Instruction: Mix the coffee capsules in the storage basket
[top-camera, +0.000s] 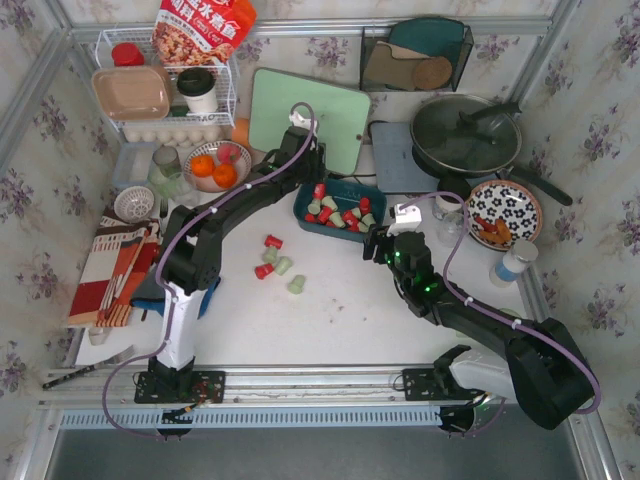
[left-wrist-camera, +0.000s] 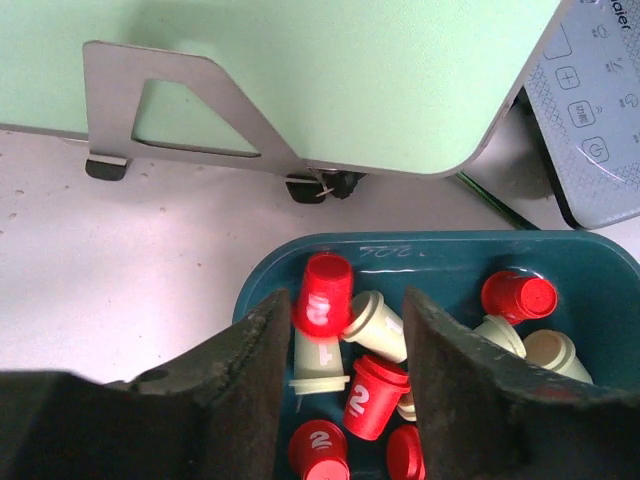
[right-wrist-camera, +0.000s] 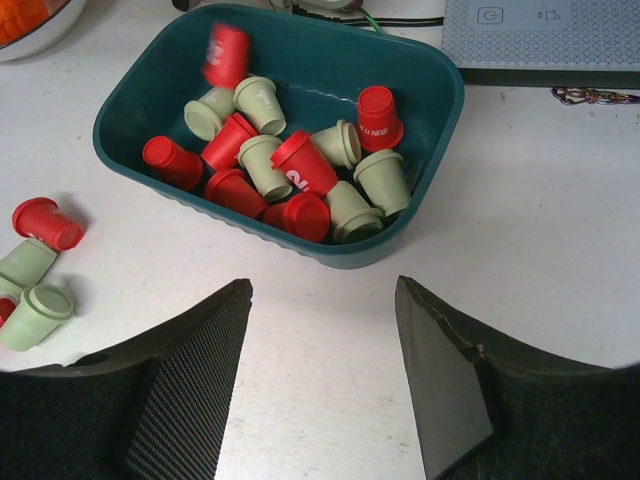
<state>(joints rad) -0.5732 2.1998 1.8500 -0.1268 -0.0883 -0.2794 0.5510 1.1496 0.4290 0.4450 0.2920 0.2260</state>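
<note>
Left gripper (left-wrist-camera: 345, 305) hung spread over the storage basket (left-wrist-camera: 480, 252), a red capsule (left-wrist-camera: 325, 293) loose between its jaws (blurred, apparently dropping). Right gripper (right-wrist-camera: 320, 300) gaped empty. Best release low and centred; stray coffee capsules (top-camera: 277, 262) lay at the basket's seven o'clock

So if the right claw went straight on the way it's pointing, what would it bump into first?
Most likely the near wall of the blue basket, straight ahead of the open right gripper across bare table. Depth is unclear; it could graze the table first.
</note>
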